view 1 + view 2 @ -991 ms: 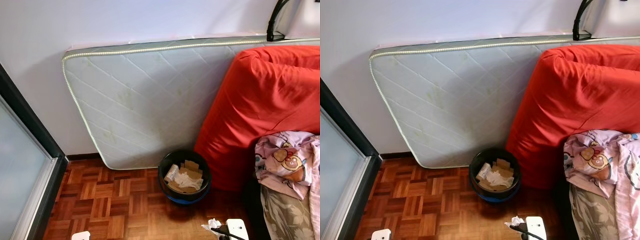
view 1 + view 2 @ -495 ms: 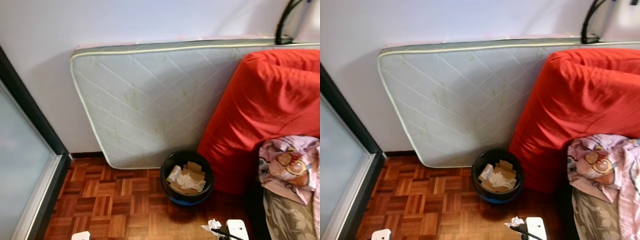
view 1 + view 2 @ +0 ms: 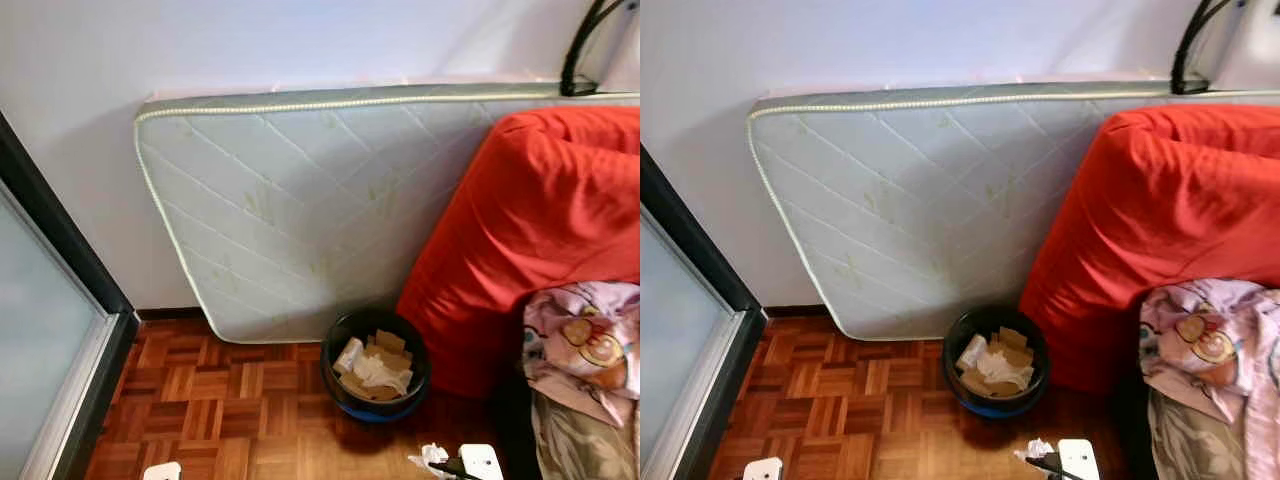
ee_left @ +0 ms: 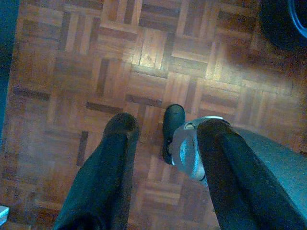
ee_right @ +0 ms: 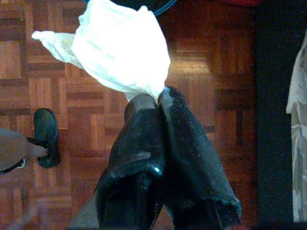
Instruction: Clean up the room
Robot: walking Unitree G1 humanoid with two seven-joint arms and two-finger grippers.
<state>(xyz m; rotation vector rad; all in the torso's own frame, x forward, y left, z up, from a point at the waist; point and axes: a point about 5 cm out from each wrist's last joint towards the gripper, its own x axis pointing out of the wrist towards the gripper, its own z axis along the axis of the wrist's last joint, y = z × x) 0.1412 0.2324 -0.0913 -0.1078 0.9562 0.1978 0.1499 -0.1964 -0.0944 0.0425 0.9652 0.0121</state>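
Pinching a crumpled white tissue between closed fingers, right end effector hangs over the parquet floor; left end effector idle, fingers apart, holding nothing. Black bin of paper scraps stands just ahead of the tissue, by the leaning mattress and red bedding.
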